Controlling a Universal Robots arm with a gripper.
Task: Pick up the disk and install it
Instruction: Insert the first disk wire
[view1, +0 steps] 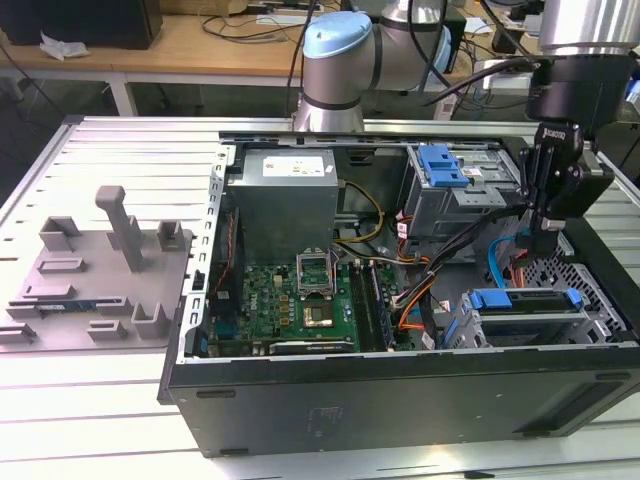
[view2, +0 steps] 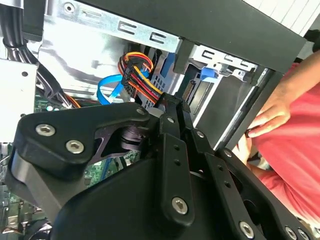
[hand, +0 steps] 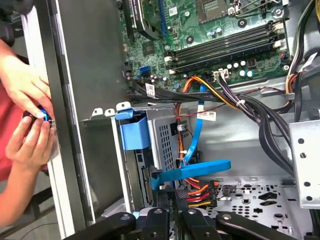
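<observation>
The disk (view1: 525, 322), silver in a bright blue carrier frame, lies inside the lower drive cage at the exterior view's right end of the open computer case. In the first wrist view the disk (hand: 145, 176) shows edge-on in the cage, with a blue data cable (hand: 192, 171) reaching its rear edge. My gripper (view1: 542, 246) hangs down into the case just behind the cage. Its fingers look shut, with the tips (hand: 170, 200) against a black power connector (hand: 192, 192) carrying red, yellow and orange wires. The same gripper (view2: 172, 103) and connector (view2: 136, 75) appear in the second wrist view.
A person in a red shirt holds a small object in both hands beyond the case's outer wall beside the cage. An upper drive cage with a blue latch (view1: 441, 165), the power supply (view1: 285, 195), motherboard (view1: 300, 295) and cable bundles crowd the case. A grey fixture tray (view1: 95, 275) lies at the exterior view's left.
</observation>
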